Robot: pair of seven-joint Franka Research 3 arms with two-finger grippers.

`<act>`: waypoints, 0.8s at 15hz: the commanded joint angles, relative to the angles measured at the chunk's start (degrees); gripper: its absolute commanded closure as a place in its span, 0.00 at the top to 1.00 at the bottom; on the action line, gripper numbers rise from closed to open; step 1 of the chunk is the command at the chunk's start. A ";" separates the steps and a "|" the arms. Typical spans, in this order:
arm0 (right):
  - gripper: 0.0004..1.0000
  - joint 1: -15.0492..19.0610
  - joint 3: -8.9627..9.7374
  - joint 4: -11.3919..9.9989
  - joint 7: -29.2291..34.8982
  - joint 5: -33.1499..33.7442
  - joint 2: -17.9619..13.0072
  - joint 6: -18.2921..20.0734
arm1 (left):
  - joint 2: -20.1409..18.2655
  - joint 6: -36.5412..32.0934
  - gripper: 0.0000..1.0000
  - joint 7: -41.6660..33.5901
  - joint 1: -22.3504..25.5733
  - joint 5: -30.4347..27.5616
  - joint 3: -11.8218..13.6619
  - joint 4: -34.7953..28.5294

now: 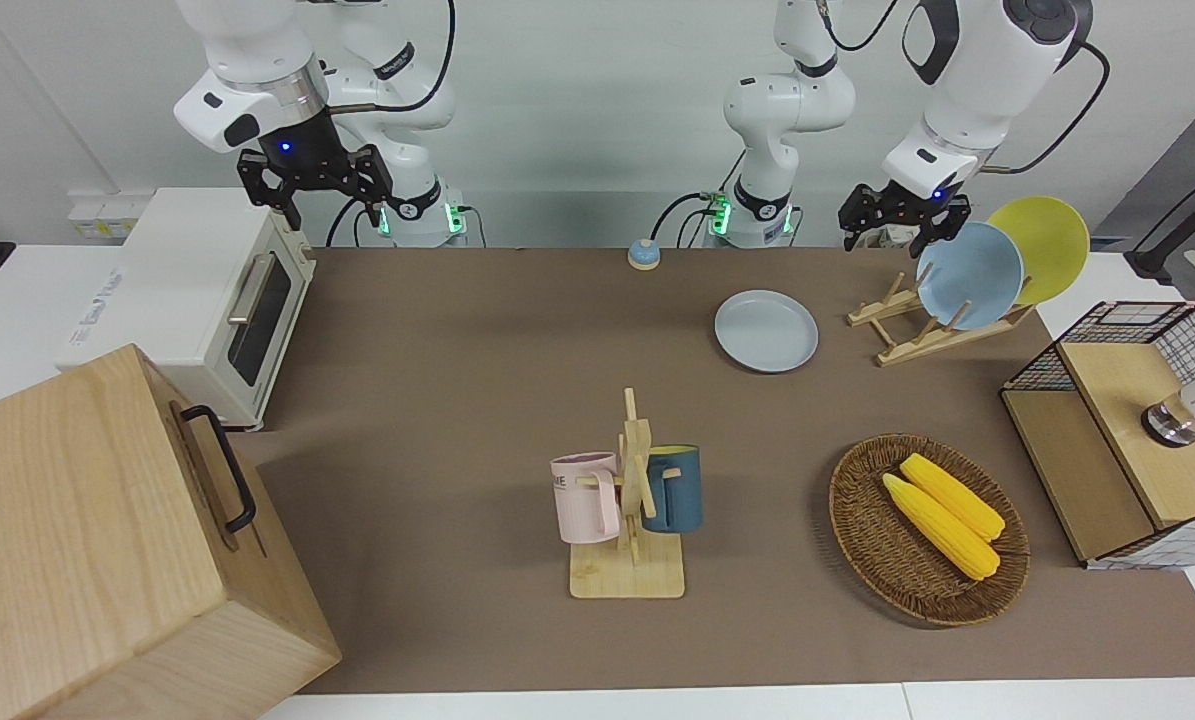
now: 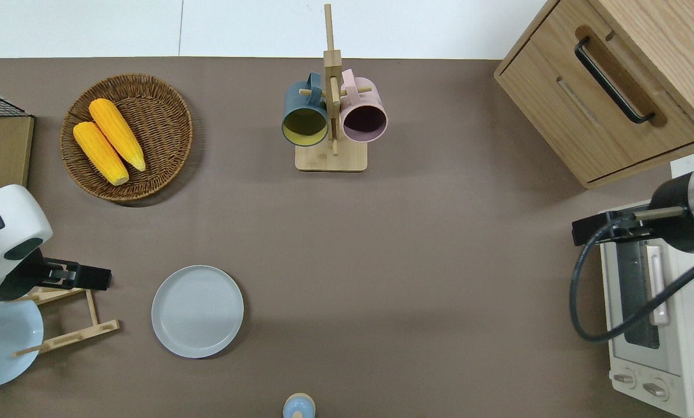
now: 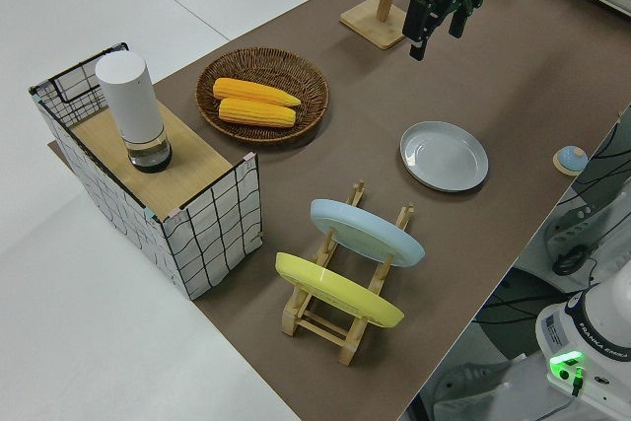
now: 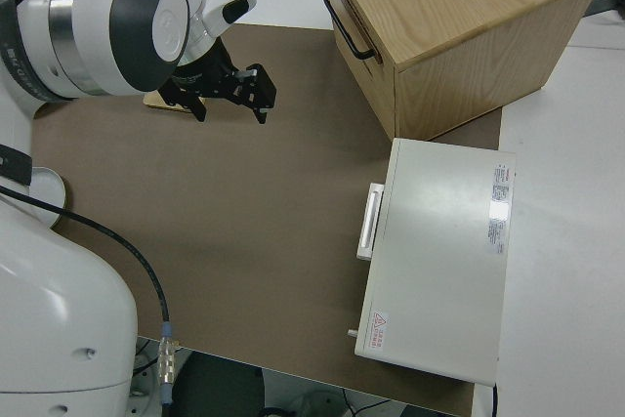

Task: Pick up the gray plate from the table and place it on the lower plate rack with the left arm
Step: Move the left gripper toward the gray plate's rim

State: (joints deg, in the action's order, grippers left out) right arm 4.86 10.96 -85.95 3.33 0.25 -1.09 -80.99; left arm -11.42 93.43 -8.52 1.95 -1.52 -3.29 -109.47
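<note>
The gray plate (image 1: 766,330) lies flat on the brown table (image 1: 457,400), also seen in the overhead view (image 2: 197,310) and the left side view (image 3: 444,156). The light-wood plate rack (image 1: 932,340) stands beside it toward the left arm's end, holding a sky-blue plate (image 1: 969,275) and a yellow plate (image 1: 1042,245) on edge. The rack's slots toward the gray plate are bare (image 2: 68,337). My left gripper (image 1: 900,228) (image 2: 85,277) is open and empty, up in the air over the rack. My right gripper (image 1: 317,190) is open and parked.
A wooden mug stand (image 1: 629,500) with a pink and a blue mug stands mid-table. A wicker basket (image 1: 862,520) holds two corn cobs. A wire-walled box (image 1: 1117,430) sits at the left arm's end. A white oven (image 1: 207,300) and a wooden cabinet (image 1: 87,540) sit at the right arm's end.
</note>
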 commanded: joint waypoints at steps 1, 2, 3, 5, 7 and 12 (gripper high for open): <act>0.99 0.41 0.29 0.35 0.01 -0.43 -0.14 0.83 | 0.44 -1.24 1.00 1.13 -0.20 1.00 -0.31 0.93; 0.99 0.41 0.38 0.35 0.01 -0.43 -0.14 0.83 | 0.44 -1.24 1.00 1.05 -0.20 0.99 -0.31 0.93; 0.99 0.41 0.38 0.35 0.01 -0.43 -0.14 0.83 | 0.44 -1.24 1.00 1.05 -0.11 0.99 -0.31 0.93; 0.99 0.41 0.38 0.35 0.01 -0.43 -0.14 0.83 | 0.26 -1.24 1.00 1.05 -0.11 0.91 -0.31 0.93; 0.99 0.41 0.38 0.35 0.01 -0.43 -0.14 0.83 | 0.26 -1.33 1.00 1.05 -0.11 0.91 -0.31 0.93; 0.99 0.41 0.38 0.35 -0.08 -0.43 -0.14 0.83 | -0.44 -1.41 1.00 1.14 -0.11 0.91 -0.23 -0.12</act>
State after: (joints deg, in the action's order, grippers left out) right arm 4.86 10.96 -85.95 3.33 0.25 -1.09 -80.99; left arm -11.42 93.24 -8.33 1.96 -1.52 -3.40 -109.47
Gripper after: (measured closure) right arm 0.009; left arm 0.004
